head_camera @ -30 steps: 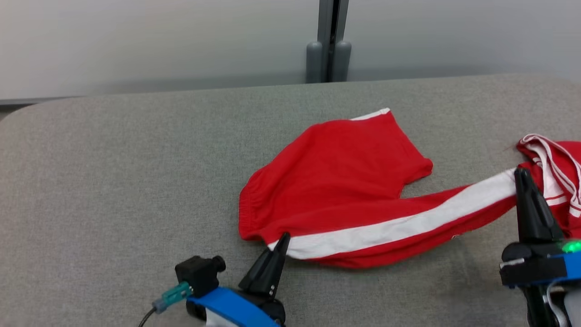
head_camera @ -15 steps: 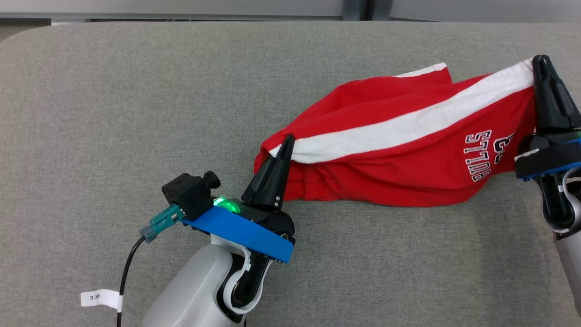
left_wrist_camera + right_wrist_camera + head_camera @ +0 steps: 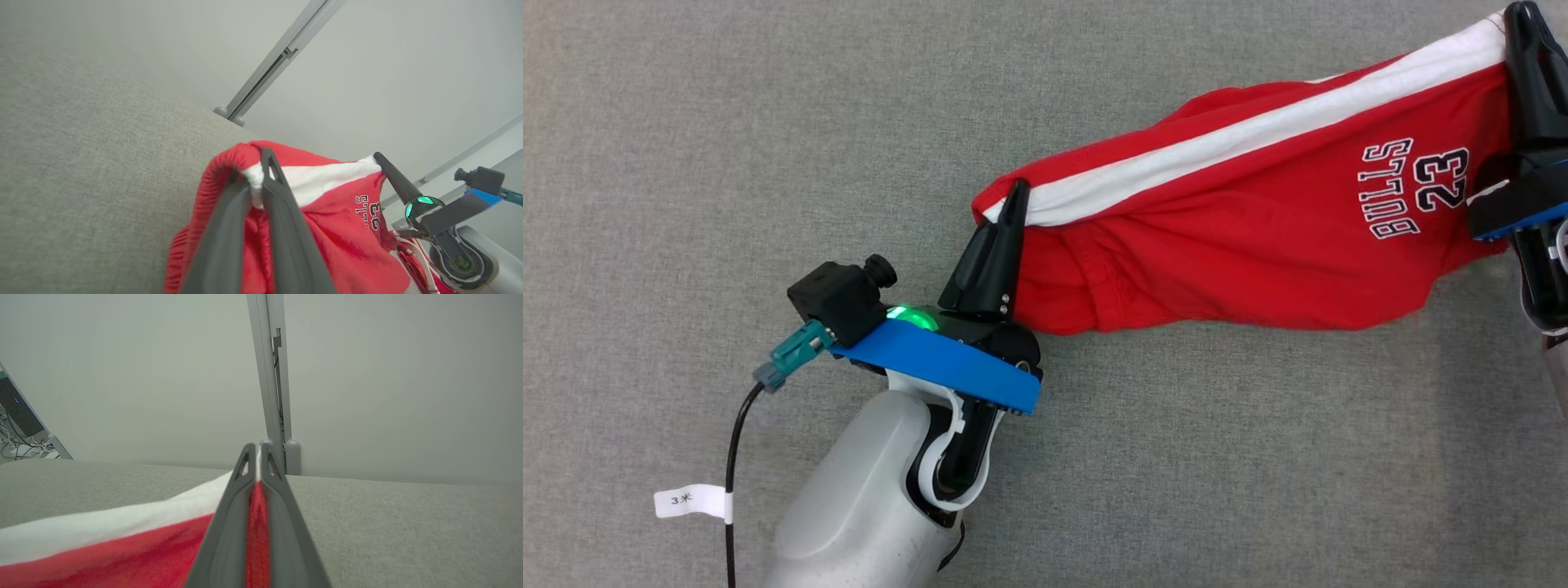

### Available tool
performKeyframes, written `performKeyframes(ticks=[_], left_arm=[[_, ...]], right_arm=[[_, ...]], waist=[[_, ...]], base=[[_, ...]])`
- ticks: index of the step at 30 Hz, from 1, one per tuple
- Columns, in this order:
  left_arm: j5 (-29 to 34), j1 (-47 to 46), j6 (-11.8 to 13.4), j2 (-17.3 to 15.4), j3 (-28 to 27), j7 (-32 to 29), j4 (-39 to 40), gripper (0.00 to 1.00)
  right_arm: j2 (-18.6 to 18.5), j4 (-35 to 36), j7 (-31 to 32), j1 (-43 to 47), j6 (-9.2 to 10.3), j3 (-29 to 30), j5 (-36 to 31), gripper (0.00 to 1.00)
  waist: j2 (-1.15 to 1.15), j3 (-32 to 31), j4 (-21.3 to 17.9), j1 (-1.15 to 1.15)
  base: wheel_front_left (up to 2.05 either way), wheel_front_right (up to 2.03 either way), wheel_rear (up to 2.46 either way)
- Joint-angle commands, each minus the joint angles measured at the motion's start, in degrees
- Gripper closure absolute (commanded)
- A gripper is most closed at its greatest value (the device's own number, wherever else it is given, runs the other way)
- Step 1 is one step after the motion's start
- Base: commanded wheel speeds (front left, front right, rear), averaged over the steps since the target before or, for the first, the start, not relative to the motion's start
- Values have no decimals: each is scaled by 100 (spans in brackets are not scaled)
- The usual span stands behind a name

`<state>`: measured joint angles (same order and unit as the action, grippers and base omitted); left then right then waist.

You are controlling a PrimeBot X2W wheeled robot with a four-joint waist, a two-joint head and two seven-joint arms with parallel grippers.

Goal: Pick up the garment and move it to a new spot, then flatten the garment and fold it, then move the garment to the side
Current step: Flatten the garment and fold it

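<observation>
The red garment (image 3: 1241,245), judged soft, light and prone to sagging, is stretched from centre toward two o'clock over the grey surface (image 3: 727,163), its white-striped edge, the best hold, clamped at either end by the left gripper (image 3: 1016,196) and right gripper (image 3: 1525,24).

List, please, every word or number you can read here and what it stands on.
"BULLS": red garment, white letters, sideways in the head view.
"23": same garment, beside it.
"3" plus an unreadable mark: white tag on the cable.
</observation>
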<state>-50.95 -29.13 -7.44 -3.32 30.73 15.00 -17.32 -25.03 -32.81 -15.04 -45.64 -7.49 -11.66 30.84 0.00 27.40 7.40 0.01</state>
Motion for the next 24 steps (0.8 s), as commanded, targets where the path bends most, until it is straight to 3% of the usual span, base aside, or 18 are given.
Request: performKeyframes(ticks=[1,12,13,14,15,16,19,24], left_arm=[[-8,-40,-1,-8,-36,24,30,100],[-228,170,-1,31,-191,24,190,100],[-236,158,-1,32,-146,24,144,100],[-245,138,-1,32,-118,24,92,100],[-233,111,-1,34,-115,24,39,59],[-209,89,-1,30,-98,24,-36,2],[-20,73,-1,33,-77,22,-308,0],[779,339,-1,30,-605,21,-752,0]], right_arm=[[-38,-48,-16,-75,0,-24,-27,100],[-20,-294,-16,-128,1,2,-112,100],[-2,-362,-16,-141,1,25,-100,84],[20,-475,-16,-154,1,42,-99,28],[57,-529,-17,-182,1,34,-106,0],[70,-534,-17,-232,1,42,-147,0],[121,-499,-16,-183,0,58,-287,0],[228,-264,-16,178,0,230,-604,0]], waist=[[0,34,35,-1],[0,60,183,-1],[0,58,184,-1],[0,55,181,-1],[0,51,176,-1],[0,48,165,-1],[0,-3,105,-1],[0,-201,-14,-1]], base=[[0,0,0],[0,0,0],[0,0,0],[0,0,0],[0,0,0],[0,0,0],[0,0,0],[0,0,0]])
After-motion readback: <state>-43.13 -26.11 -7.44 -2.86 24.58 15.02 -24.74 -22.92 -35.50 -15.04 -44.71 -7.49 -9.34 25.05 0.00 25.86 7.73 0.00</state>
